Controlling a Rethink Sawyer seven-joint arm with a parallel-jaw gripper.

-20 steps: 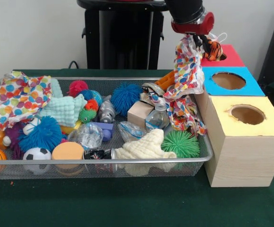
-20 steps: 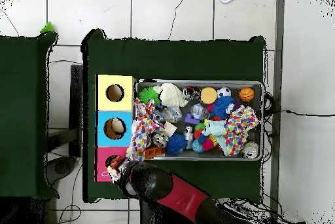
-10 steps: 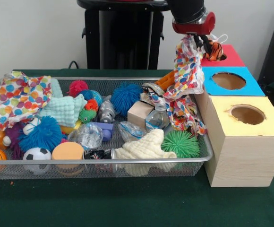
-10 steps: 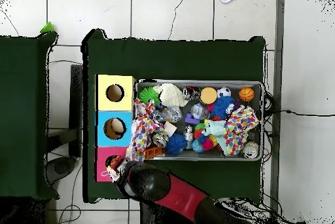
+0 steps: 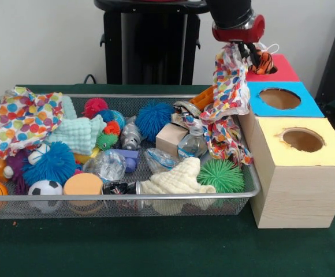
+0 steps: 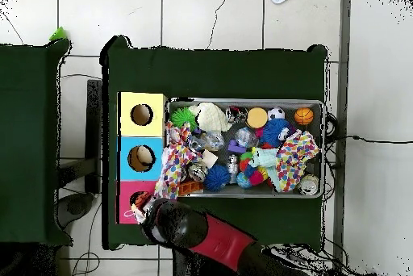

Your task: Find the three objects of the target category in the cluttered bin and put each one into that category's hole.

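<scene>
My gripper hangs over the far-left corner of the red box, shut on a small orange striped tiger plush. The plush sits at the edge of the red box's hole. A polka-dot cloth is caught at the gripper too and trails down into the wire bin. In the overhead view the arm covers the gripper. Only the tiger plush shows there, on the red box, with the polka-dot cloth stretching toward the bin.
A blue box and a yellow box, each with a hole, stand in a row with the red one. The bin holds a second polka-dot cloth, spiky balls, sports balls, plastic bottles, a wooden block and a cream cloth.
The gripper with the tiger plush and the cloth has stayed still. Nothing in the bin has moved.
</scene>
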